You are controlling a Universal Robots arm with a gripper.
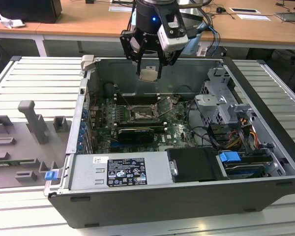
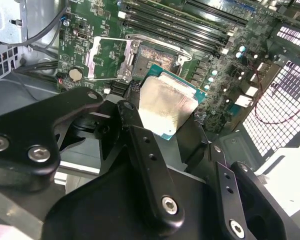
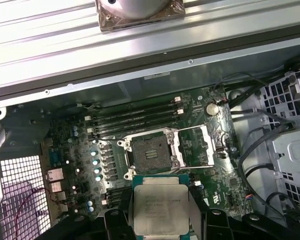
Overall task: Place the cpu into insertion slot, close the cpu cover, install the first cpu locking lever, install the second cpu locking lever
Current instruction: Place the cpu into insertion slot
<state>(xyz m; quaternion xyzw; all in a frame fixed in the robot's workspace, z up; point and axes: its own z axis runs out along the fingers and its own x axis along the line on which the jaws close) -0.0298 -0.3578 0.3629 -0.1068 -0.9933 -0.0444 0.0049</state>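
My gripper [image 1: 149,73] hangs above the rear of the open computer case, shut on the cpu [image 1: 148,74], a small pale square chip held by its edges. In both wrist views the cpu [image 2: 166,106] [image 3: 160,204] sits between the black fingers [image 2: 140,135], its metal face showing. Well below it on the green board lies the insertion slot [image 1: 140,115] [image 3: 150,152] [image 2: 152,56], a dark square socket with nothing in it. The silvery cpu cover [image 3: 197,146] [image 2: 106,59] is swung open beside the socket.
Long memory slots [image 1: 137,98] run behind the socket and a black expansion card [image 1: 135,132] lies in front. A grey drive cage [image 1: 219,98] with cables stands on the exterior view's right, a labelled grey box [image 1: 120,172] at the front. Grey fixtures [image 1: 32,120] sit outside the case.
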